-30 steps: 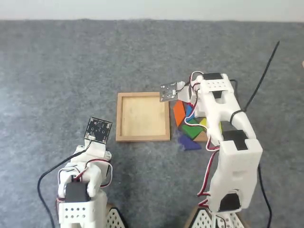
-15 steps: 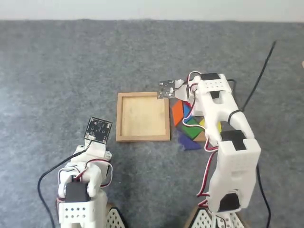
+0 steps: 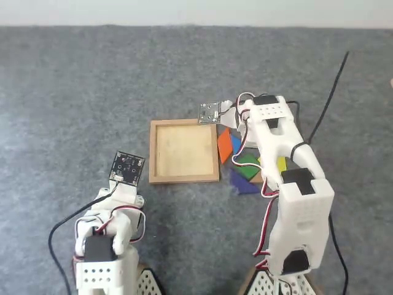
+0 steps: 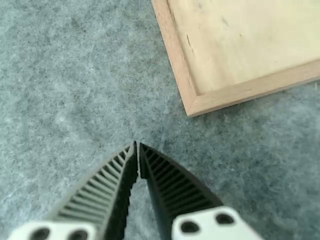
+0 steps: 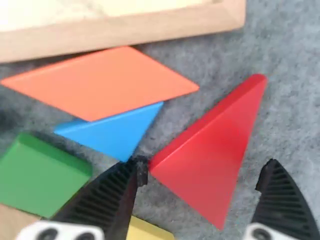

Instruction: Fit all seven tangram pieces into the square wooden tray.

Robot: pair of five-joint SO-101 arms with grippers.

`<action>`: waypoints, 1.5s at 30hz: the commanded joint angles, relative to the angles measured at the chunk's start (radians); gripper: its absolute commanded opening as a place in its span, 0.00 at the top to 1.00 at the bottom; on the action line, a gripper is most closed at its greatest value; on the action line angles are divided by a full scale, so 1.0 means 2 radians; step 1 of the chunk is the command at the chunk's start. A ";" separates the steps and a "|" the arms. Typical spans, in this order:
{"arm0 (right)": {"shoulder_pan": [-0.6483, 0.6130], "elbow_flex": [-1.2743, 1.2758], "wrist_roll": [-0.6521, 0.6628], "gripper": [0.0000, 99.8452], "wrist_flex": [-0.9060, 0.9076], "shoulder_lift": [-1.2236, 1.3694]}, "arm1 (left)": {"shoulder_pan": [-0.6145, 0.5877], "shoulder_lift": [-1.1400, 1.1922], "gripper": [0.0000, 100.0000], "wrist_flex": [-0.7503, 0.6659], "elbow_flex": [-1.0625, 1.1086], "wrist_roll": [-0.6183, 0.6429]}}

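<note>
The square wooden tray [image 3: 184,151] lies on the grey carpet with nothing in it. Right of it are the tangram pieces: an orange parallelogram [image 5: 100,82], a blue triangle [image 5: 117,131], a green piece [image 5: 37,180], a yellow piece [image 5: 145,231] and a red triangle [image 5: 215,150]. My right gripper [image 5: 204,172] is open low over the pile, its fingers on either side of the red triangle's wide end. My left gripper [image 4: 136,146] is shut and holds nothing. It hovers over carpet just off the tray's near left corner [image 4: 192,102].
In the high view a purple piece [image 3: 244,182] lies on the carpet at the near side of the pile, beside the green piece [image 3: 247,165]. The right arm's body covers part of the pile. Open carpet surrounds the tray on its far and left sides.
The right arm has swung away from its base and slightly left, toward the tray's far right corner, and the orange parallelogram has shifted left, up to the tray's right edge. The left arm has kept still.
</note>
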 commanded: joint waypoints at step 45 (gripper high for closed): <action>0.038 -0.016 -0.216 0.99 -0.073 -0.061 | 0.000 -0.007 0.99 0.002 -0.004 -0.003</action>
